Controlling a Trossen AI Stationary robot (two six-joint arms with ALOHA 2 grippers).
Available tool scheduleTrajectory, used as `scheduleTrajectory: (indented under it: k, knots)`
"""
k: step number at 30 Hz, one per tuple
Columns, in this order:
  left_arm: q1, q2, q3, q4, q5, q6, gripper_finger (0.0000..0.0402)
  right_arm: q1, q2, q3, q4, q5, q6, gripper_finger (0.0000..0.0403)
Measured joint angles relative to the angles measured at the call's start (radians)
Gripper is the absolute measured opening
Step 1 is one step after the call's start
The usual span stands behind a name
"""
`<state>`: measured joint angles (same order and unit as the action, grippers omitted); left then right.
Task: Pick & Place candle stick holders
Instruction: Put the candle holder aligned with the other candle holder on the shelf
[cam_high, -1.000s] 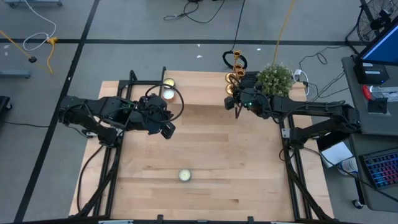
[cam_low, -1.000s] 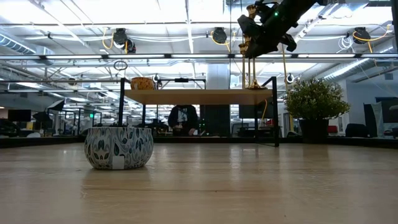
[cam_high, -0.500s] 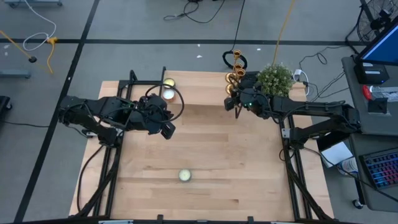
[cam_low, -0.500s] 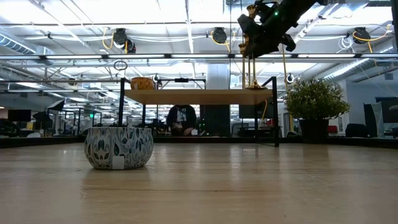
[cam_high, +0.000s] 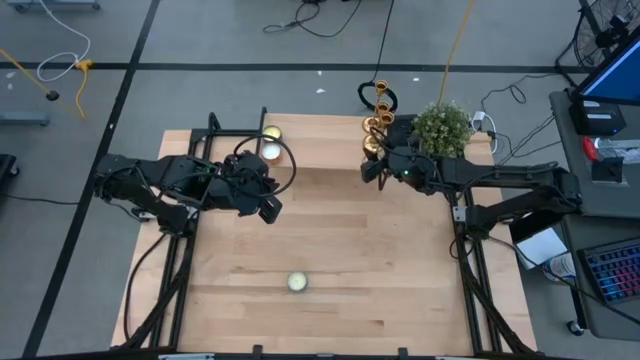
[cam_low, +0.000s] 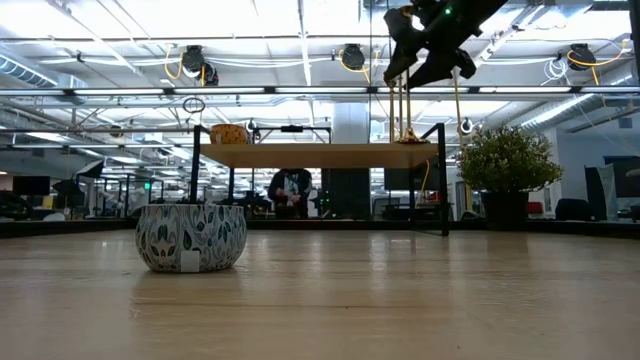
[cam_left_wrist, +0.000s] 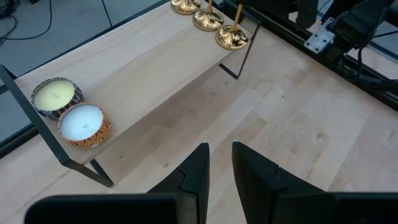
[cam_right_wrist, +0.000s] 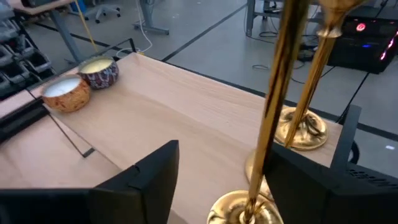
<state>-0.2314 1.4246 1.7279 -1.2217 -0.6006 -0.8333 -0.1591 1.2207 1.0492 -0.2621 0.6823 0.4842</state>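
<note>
Hovering at the shelf's right end, the right gripper (cam_high: 372, 166) has its fingers spread wide on either side of the nearest stem of the candle stick holders (cam_high: 376, 120), nothing clamped between them. All three brass sticks stand upright on the raised shelf (cam_left_wrist: 143, 81), clustered at that end, bases close together. Over on the other side, the left gripper (cam_left_wrist: 219, 163) waits above the table with its fingers narrowed to a slim gap, holding nothing, looking toward the two candle tins (cam_left_wrist: 69, 112) at the shelf's far end. If this is a release, my call is to lift clear without brushing the stem; these tall, thin sticks look easy to tip. If it's a grab, centre the stem between the fingers, then close gently, well clear of the neighbouring stick (cam_right_wrist: 320, 62).
</note>
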Motion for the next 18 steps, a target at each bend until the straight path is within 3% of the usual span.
scheduleTrajectory:
  k: [6, 11, 18]
  knots:
    - [0.000, 0.000, 0.000, 0.000, -0.001, 0.000, 0.0074, 0.032, -0.047, 0.000, -0.071, 0.005, 0.035, 0.0233]
    - [0.000, 0.000, 0.000, 0.001, -0.003, 0.015, 0.0074, 0.057, -0.088, 0.000, -0.127, 0.077, 0.030, 0.0233]
    - [0.000, 0.000, 0.000, 0.003, -0.002, 0.019, 0.0074, 0.086, -0.129, 0.000, -0.176, 0.071, 0.055, 0.0233]
